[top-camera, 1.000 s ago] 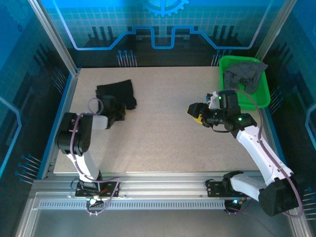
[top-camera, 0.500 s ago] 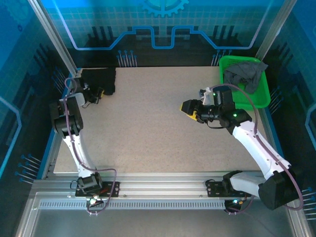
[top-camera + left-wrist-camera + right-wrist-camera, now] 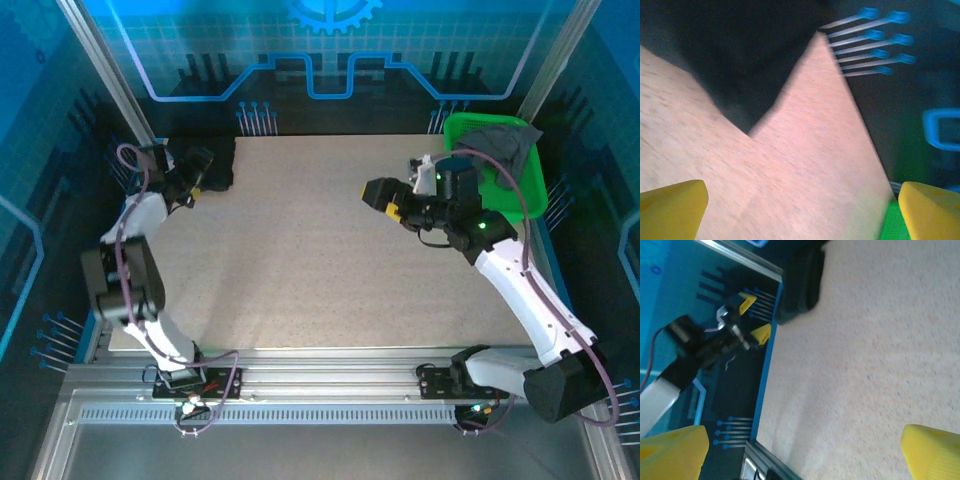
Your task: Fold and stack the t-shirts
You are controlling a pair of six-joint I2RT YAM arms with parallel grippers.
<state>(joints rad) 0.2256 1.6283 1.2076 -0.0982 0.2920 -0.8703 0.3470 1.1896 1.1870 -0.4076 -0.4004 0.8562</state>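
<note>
The folded black cloth t-shirt [image 3: 218, 160] lies flat at the far-left corner of the speckled beige desk [image 3: 300, 260], with the left gripper [image 3: 200, 170] just beside it, yellow-tipped fingers spread apart and empty. The right gripper [image 3: 377, 196] hovers over the desk's right half, fingers likewise apart. The dark grey cloth t-shirt [image 3: 497, 140] sits heaped in the bright green plastic mesh basket [image 3: 538, 190].

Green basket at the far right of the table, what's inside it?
A crumpled dark grey t-shirt lies in the green basket, reaching over its far rim. Whatever is beneath the shirt is covered, and the right arm hides the basket's near-left corner.
</note>
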